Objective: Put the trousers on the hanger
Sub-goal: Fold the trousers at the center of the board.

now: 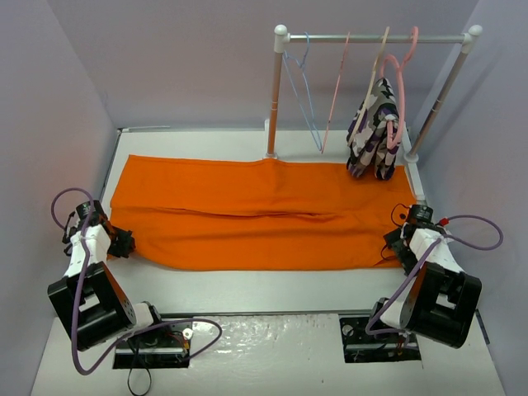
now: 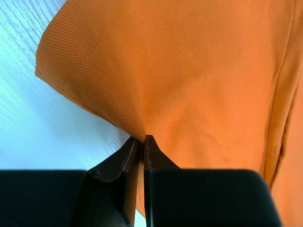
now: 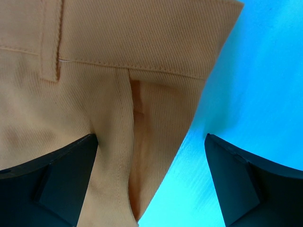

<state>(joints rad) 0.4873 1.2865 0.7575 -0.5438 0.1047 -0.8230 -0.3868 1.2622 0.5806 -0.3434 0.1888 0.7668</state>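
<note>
Left hand (image 2: 141, 140) pinches trousers (image 2: 203, 85); pink hangers (image 1: 337, 87) hang beside hanger (image 1: 303, 103).

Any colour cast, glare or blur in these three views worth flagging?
Top external: evenly lit, sharp, mild glare on the table near the bases. Left wrist: trousers weave crisp, fingers dark. Right wrist: strong cyan cast on table, trousers washed pale.
</note>
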